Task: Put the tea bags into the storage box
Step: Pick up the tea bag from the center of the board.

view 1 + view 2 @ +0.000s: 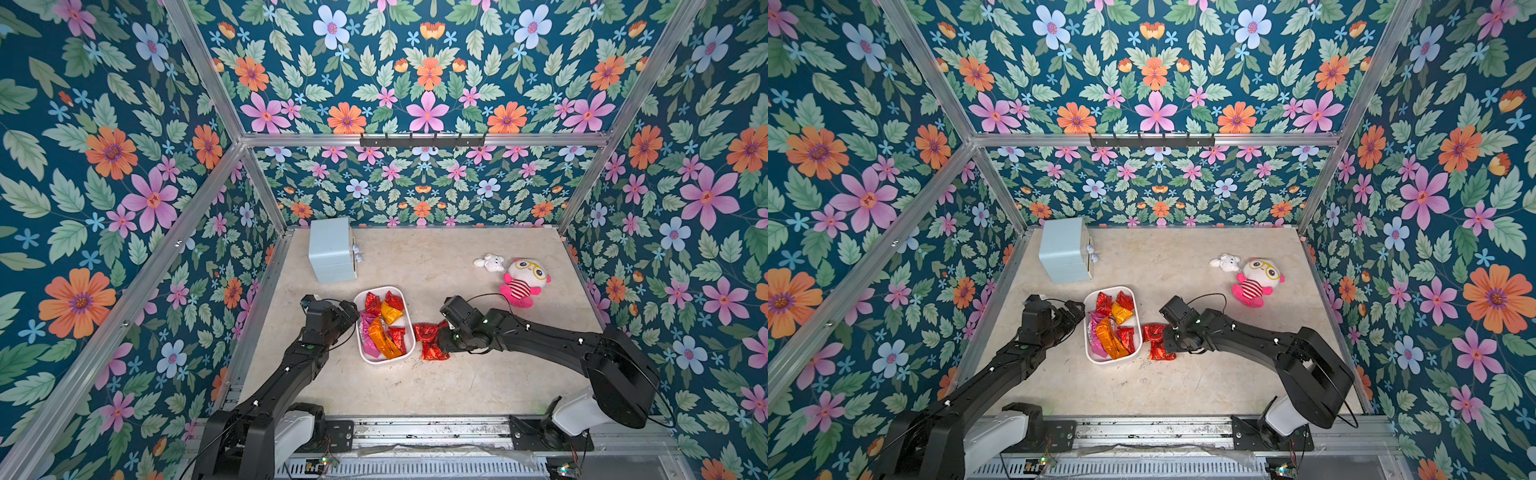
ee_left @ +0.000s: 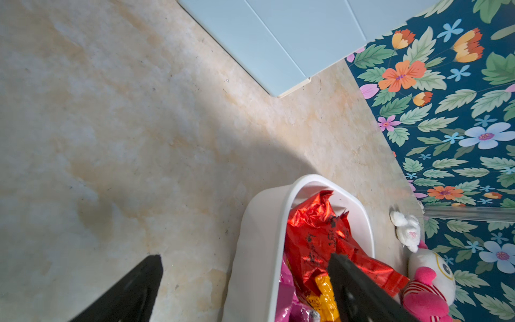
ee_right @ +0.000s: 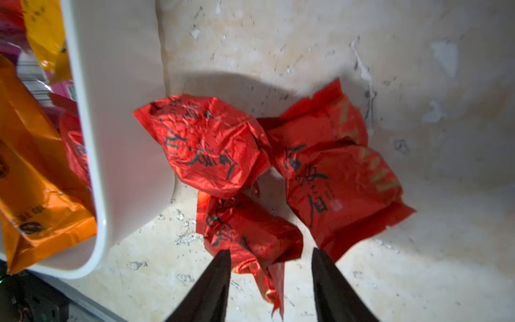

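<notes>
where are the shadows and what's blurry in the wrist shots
Left wrist view: a broad shadow crosses the table beside the storage box. Right wrist view: shade pools by the box wall around the tea bags; the right pincer looks soft.

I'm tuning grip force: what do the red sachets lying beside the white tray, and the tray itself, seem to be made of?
The red sachets look like thin metallised foil or foil-look film, glossy: sharp crinkles and bright glints; which of the two is unclear. The white tray looks like smooth moulded plastic, semi-gloss: seamless rounded corner, rolled rim, soft highlights.
</notes>
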Controlling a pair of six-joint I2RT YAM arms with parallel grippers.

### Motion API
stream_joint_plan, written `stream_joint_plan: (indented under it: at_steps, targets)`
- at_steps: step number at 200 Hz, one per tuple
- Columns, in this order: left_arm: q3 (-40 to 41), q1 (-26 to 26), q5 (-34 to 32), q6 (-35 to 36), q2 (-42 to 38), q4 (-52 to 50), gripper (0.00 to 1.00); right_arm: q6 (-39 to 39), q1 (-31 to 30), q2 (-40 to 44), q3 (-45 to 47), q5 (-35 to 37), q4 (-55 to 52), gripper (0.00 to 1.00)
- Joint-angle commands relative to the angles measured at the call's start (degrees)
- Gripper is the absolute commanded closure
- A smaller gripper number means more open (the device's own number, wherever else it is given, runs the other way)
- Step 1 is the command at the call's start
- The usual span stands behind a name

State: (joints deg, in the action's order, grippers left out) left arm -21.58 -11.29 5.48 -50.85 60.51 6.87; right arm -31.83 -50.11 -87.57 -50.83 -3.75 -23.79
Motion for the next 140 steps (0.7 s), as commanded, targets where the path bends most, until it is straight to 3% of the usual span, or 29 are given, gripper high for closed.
stream_joint_plan:
  at_steps: [1,32,85,140]
  targets:
    - [0.24,-0.04,0.15,-0.24,-0.06,0.95,0.01,-1.9,0.0,-0.18,0.89,-3.25,2.14,0.48]
    - [0.5,-0.03,-0.11,-0.16,-0.98,0.34,0.01,-2.49,-0.05,-1.97,1.09,-3.65,3.55,0.52]
    - [1.5,-0.04,-0.81,-0.3,-2.58,-0.46,0.01,-2.45,0.07,-3.89,1.34,-3.42,4.32,0.83]
    - [1.39,-0.05,-0.9,-0.31,-2.33,-0.28,0.01,-2.25,0.02,-0.73,1.35,-0.85,1.75,0.96]
